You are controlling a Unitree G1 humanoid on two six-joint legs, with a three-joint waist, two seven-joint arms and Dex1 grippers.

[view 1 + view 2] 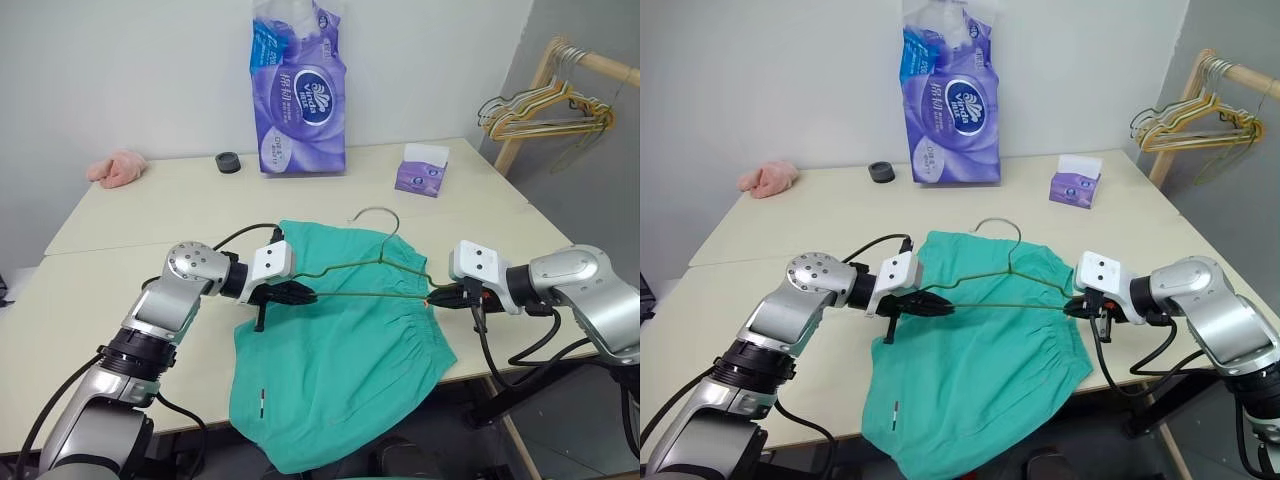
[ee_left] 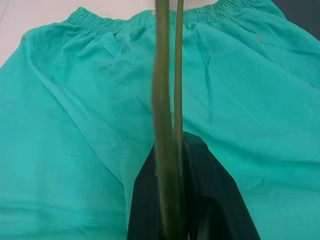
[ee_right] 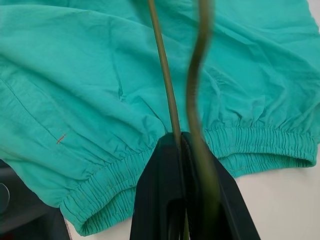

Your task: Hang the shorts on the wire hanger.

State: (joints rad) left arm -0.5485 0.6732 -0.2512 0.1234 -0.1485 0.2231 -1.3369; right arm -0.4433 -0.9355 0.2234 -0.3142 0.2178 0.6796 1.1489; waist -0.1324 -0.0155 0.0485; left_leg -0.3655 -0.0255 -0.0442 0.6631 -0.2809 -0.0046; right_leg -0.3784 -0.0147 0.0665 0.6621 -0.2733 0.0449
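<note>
Soft, even light is falling over the bench (image 1: 150,260) from above, leaving the pale top bright without hard glare. Shadows are staying faint: a thin one is lying under the shorts (image 1: 340,350) along their near edge, and a weak one is sitting behind the purple tissue pack (image 1: 300,90) against the wall. Both head views are rendering crisply, with straight lines bowing only slightly toward the corners. In the wrist views the fabric folds are showing sharp, while the wire hanger (image 2: 167,100) is smearing into thick, blurred bars (too close to the lens), and the black fingers (image 3: 160,200) are reading as dark, nearly featureless shapes.
</note>
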